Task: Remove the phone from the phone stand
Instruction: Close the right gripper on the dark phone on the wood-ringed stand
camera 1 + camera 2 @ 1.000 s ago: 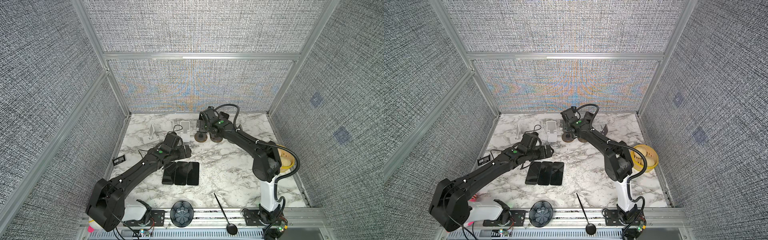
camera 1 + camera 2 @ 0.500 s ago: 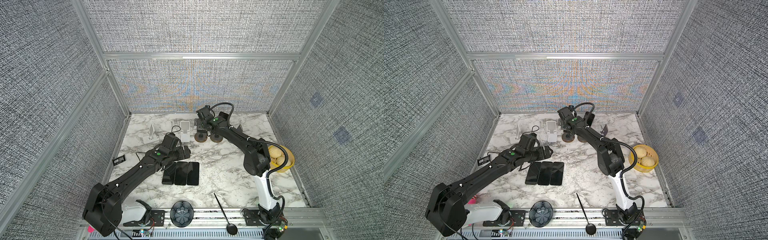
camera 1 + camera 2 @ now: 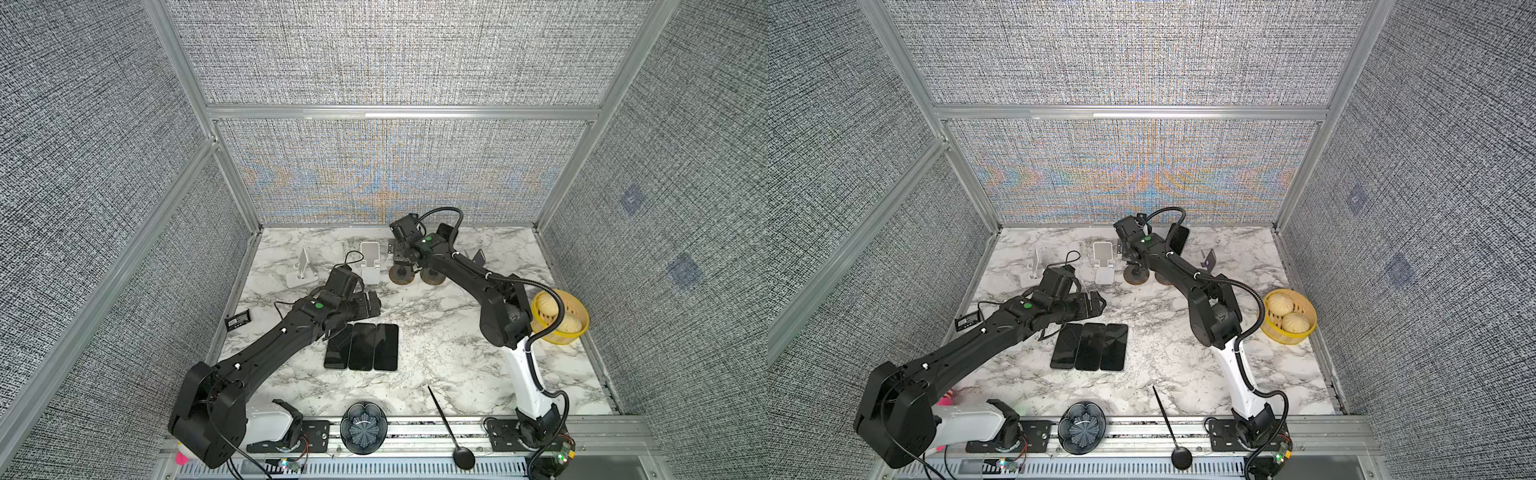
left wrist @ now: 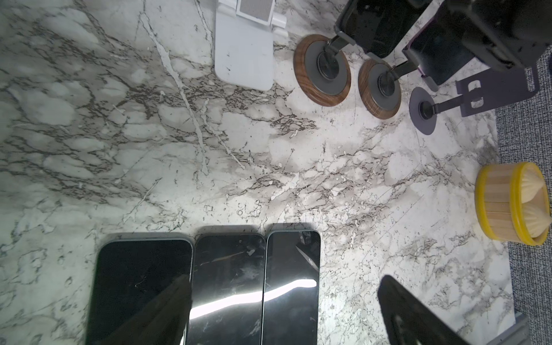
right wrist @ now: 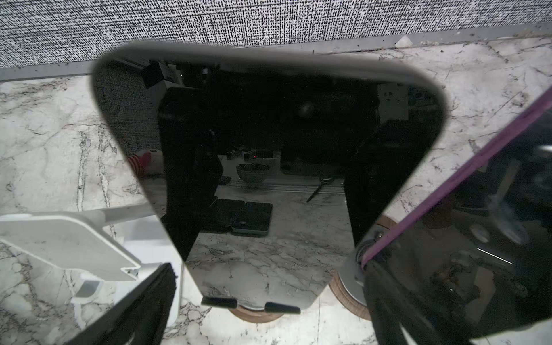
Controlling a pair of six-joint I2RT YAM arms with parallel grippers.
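Note:
A black phone [image 5: 268, 149] leans on a wood-based phone stand [image 5: 254, 313] near the back wall. My right gripper [image 5: 268, 268] is open, with one finger on each side of this phone's lower half, not pressing it. In both top views the right gripper [image 3: 401, 254] [image 3: 1128, 253] covers that phone above the stand's round base [image 3: 401, 275] [image 3: 1137, 277]. My left gripper [image 3: 372, 305] [image 4: 283, 316] hangs open and empty above three phones [image 3: 361, 347] [image 4: 227, 286] lying flat side by side.
A purple-cased phone [image 5: 478, 239] sits on a second wood-based stand [image 3: 432, 276] just right of the first. Two white stands [image 3: 369, 262] [image 3: 303, 270] and a purple stand [image 3: 478, 257] line the back. A yellow bun basket [image 3: 559, 311] stands at the right; a bowl [image 3: 363, 432] and a spoon [image 3: 451, 428] lie at the front.
The right arm's elbow has swung left, uncovering the bun basket, while its gripper stayed at the stand. The left arm has barely moved.

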